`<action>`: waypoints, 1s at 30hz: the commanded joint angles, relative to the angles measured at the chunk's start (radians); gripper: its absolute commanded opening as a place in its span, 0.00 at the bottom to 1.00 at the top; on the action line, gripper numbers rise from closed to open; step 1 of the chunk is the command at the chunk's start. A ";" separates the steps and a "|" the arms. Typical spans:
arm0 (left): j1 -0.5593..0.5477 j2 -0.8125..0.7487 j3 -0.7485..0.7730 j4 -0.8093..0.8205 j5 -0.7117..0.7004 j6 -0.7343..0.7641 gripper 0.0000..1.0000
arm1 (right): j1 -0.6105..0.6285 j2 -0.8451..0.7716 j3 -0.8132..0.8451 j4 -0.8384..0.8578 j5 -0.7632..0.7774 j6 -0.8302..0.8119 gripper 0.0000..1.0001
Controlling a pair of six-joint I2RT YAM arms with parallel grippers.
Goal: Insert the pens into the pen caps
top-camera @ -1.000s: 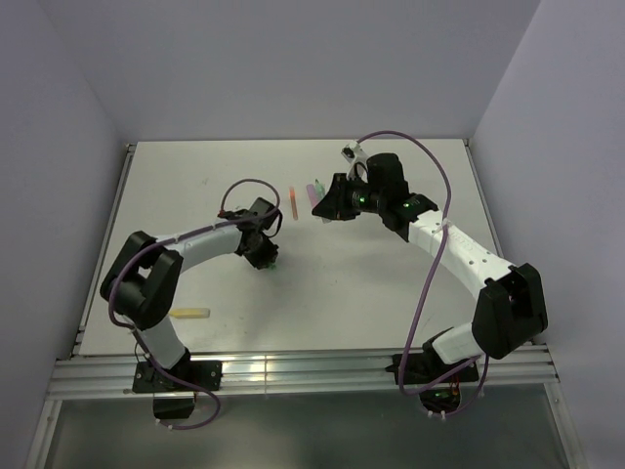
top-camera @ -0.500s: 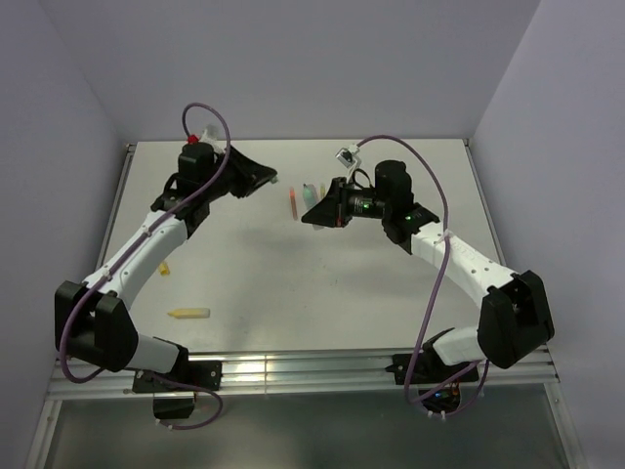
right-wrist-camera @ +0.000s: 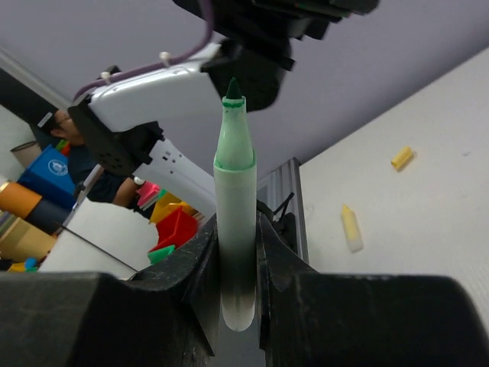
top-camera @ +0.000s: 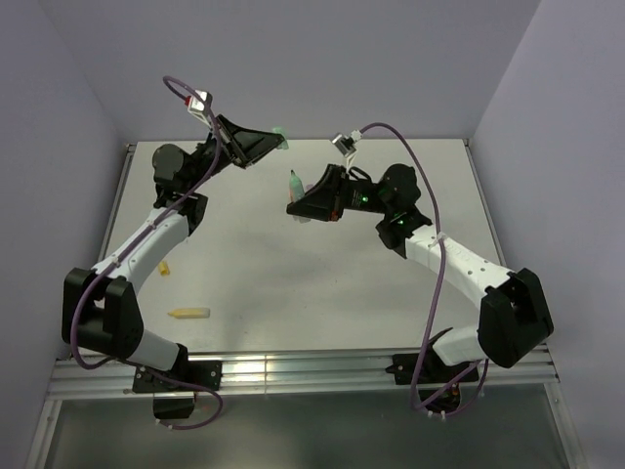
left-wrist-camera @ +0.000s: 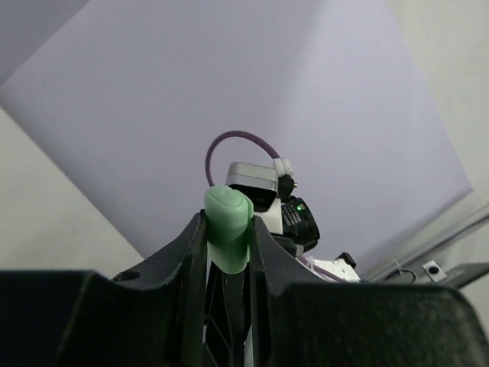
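My left gripper (top-camera: 273,140) is raised high over the back left of the table, shut on a mint green pen cap (top-camera: 281,135). In the left wrist view the cap (left-wrist-camera: 228,225) sits pinched between both fingers with its closed end poking out. My right gripper (top-camera: 301,202) hovers over the table's middle back, shut on a mint green pen (top-camera: 295,184) whose dark tip points up. In the right wrist view the pen (right-wrist-camera: 234,222) stands upright between the fingers, its tip aimed at the left gripper above. Cap and pen are apart, a short gap between them.
A yellow pen (top-camera: 188,314) lies near the front left of the table, with a small yellow cap (top-camera: 164,268) further back. Both also show in the right wrist view, the pen (right-wrist-camera: 350,228) and the cap (right-wrist-camera: 402,157). Walls close in the table at the back and sides.
The left arm has swung up from the table to the back, carrying the green cap. The right gripper has lifted and moved slightly left, tilting the pen's tip upward.
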 commanded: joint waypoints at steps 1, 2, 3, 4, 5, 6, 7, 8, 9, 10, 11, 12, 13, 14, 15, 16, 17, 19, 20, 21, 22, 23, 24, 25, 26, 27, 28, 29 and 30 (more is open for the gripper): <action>0.001 0.034 -0.013 0.348 0.083 -0.150 0.00 | 0.010 0.027 0.053 0.188 -0.038 0.107 0.00; 0.001 0.039 -0.010 0.357 0.094 -0.160 0.00 | 0.010 0.036 0.058 0.205 -0.038 0.117 0.00; 0.002 0.039 -0.007 0.365 0.100 -0.163 0.00 | 0.010 0.039 0.067 0.202 -0.038 0.117 0.00; 0.001 0.039 -0.007 0.385 0.106 -0.163 0.00 | 0.010 0.042 0.073 0.194 -0.036 0.113 0.00; 0.001 0.036 -0.009 0.394 0.106 -0.167 0.00 | 0.010 0.047 0.078 0.189 -0.038 0.110 0.00; 0.001 0.034 -0.013 0.405 0.109 -0.168 0.00 | 0.011 0.053 0.085 0.189 -0.041 0.110 0.00; 0.001 0.034 -0.015 0.412 0.113 -0.170 0.00 | 0.011 0.055 0.086 0.189 -0.041 0.113 0.00; -0.001 0.033 -0.019 0.431 0.111 -0.174 0.00 | 0.010 0.055 0.086 0.191 -0.039 0.111 0.00; -0.001 0.036 -0.026 0.445 0.116 -0.180 0.00 | 0.010 0.055 0.086 0.192 -0.039 0.113 0.00; -0.002 0.039 -0.027 0.458 0.119 -0.192 0.00 | 0.010 0.058 0.086 0.196 -0.039 0.114 0.00; -0.006 0.047 -0.029 0.477 0.122 -0.197 0.00 | 0.010 0.058 0.086 0.208 -0.041 0.122 0.00; -0.013 0.050 -0.029 0.481 0.126 -0.200 0.00 | 0.010 0.059 0.087 0.209 -0.042 0.124 0.00; -0.019 0.056 -0.029 0.488 0.128 -0.202 0.00 | 0.010 0.059 0.090 0.208 -0.042 0.124 0.00; -0.024 0.057 -0.029 0.486 0.129 -0.197 0.00 | 0.010 0.059 0.092 0.206 -0.042 0.124 0.00; -0.036 0.059 -0.030 0.472 0.129 -0.190 0.00 | 0.010 0.059 0.092 0.206 -0.042 0.125 0.00; -0.041 0.060 -0.032 0.471 0.131 -0.180 0.00 | 0.010 0.058 0.092 0.205 -0.042 0.122 0.00; -0.044 0.062 -0.032 0.469 0.132 -0.177 0.00 | 0.010 0.056 0.093 0.202 -0.044 0.122 0.00; -0.059 0.071 -0.032 0.478 0.137 -0.180 0.00 | 0.010 0.055 0.092 0.206 -0.046 0.125 0.00; -0.062 0.073 -0.029 0.483 0.137 -0.182 0.00 | 0.010 0.055 0.092 0.208 -0.046 0.127 0.00; -0.070 0.076 -0.029 0.480 0.137 -0.180 0.00 | 0.010 0.056 0.093 0.208 -0.046 0.128 0.00; -0.073 0.080 -0.027 0.474 0.139 -0.179 0.00 | 0.010 0.058 0.093 0.215 -0.046 0.133 0.00; -0.076 0.080 -0.027 0.471 0.139 -0.177 0.00 | 0.010 0.055 0.092 0.222 -0.047 0.139 0.00; -0.081 0.080 -0.029 0.471 0.139 -0.176 0.00 | 0.007 0.053 0.090 0.223 -0.047 0.140 0.00; -0.082 0.077 -0.032 0.465 0.137 -0.171 0.00 | 0.007 0.052 0.090 0.219 -0.047 0.136 0.00; -0.082 0.076 -0.035 0.462 0.136 -0.168 0.00 | 0.007 0.047 0.089 0.216 -0.046 0.133 0.00; -0.082 0.073 -0.036 0.454 0.137 -0.164 0.00 | 0.004 0.045 0.087 0.215 -0.046 0.131 0.00; -0.082 0.067 -0.036 0.437 0.136 -0.151 0.00 | 0.004 0.041 0.086 0.217 -0.046 0.131 0.00; -0.082 0.065 -0.036 0.436 0.140 -0.148 0.00 | 0.004 0.041 0.082 0.215 -0.044 0.131 0.00; -0.084 0.062 -0.035 0.440 0.142 -0.148 0.00 | 0.001 0.039 0.082 0.214 -0.042 0.130 0.00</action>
